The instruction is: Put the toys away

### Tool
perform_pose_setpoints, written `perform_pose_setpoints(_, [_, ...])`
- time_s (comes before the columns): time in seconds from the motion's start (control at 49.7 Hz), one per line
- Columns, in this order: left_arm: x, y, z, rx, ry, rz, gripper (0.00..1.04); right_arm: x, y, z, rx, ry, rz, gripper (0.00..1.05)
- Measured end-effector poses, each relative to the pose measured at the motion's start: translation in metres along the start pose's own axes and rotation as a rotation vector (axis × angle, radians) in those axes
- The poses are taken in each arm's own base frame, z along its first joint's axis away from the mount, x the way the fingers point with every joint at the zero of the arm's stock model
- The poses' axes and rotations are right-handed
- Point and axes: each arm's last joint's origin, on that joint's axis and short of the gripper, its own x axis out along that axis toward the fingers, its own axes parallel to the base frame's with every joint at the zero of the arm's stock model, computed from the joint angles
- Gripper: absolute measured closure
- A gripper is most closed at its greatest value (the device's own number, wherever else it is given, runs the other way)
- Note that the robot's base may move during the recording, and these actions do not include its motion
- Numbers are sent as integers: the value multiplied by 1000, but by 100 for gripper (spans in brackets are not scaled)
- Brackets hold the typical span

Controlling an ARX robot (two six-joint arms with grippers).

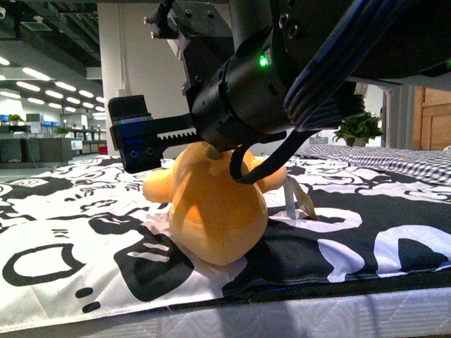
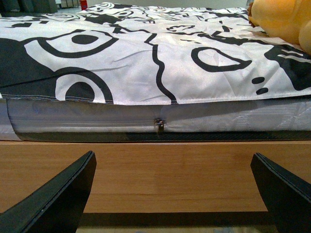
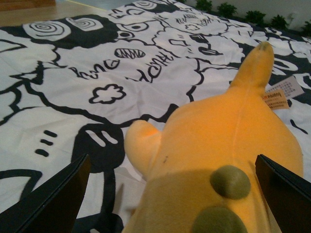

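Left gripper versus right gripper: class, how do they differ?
The right gripper straddles the orange plush toy on the bedspread; the left gripper has nothing between its fingers. The left gripper sits low, facing the bed's wooden side; the right gripper is above the mattress. Both are open.

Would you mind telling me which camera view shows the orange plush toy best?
The front view: the plush toy lies nearly whole on the patterned bedspread, only its top hidden by the right arm. The right wrist view crops it close; the left wrist view catches just a corner.
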Motion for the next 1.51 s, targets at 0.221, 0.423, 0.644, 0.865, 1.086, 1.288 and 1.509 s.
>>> perform_pose_setpoints(0.221, [0, 0, 0, 0, 0, 0, 6, 8, -9, -12, 5, 32, -118, 0])
perform_pose_setpoints(0.423, [0, 0, 0, 0, 0, 0, 6, 8, -13, -35, 21, 131, -100, 0])
perform_pose_setpoints(0.644, [0, 0, 0, 0, 0, 0, 6, 7, -12, -43, 19, 174, -95, 0])
perform_pose_setpoints(0.865, [0, 0, 0, 0, 0, 0, 6, 6, -10, -43, 22, 170, -101, 26])
perform_pose_setpoints(1.086, [0, 0, 0, 0, 0, 0, 6, 2, -8, -41, 24, 153, -90, 62])
perform_pose_setpoints(1.288, [0, 0, 0, 0, 0, 0, 6, -11, -14, -28, 32, 117, -77, 85])
perform_pose_setpoints(1.509, [0, 0, 0, 0, 0, 0, 6, -30, -36, 1, 72, 47, -90, 85])
